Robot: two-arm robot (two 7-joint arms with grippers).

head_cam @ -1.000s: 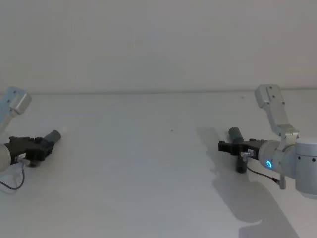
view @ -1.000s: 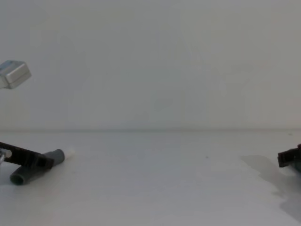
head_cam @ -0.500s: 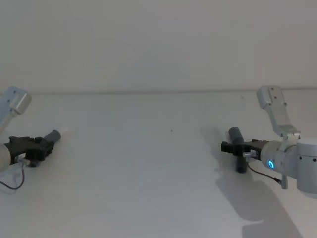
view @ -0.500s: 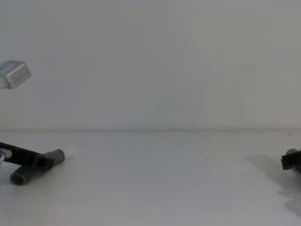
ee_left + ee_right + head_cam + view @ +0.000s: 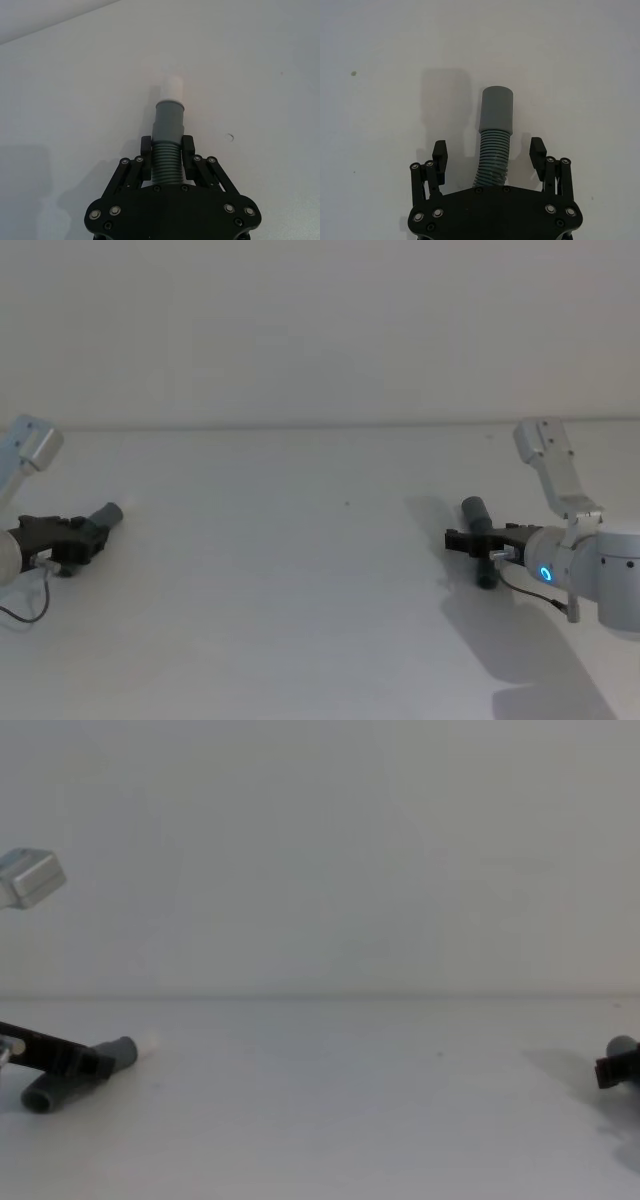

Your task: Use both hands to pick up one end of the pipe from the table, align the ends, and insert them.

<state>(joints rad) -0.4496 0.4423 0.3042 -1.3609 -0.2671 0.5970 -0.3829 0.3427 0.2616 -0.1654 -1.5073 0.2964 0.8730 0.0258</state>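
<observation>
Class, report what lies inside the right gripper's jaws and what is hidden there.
On the right gripper the jaws stand open around a corrugated hose piece, touching neither side; its grey cuff sticks out. The gripper body covers its rear end.

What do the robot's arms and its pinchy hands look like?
The left gripper and right gripper are black two-fingered claws dotted with silver screws. The arms are silvery-grey; the right arm carries a glowing blue ring, and a thin dark cable loops from the left arm.
</observation>
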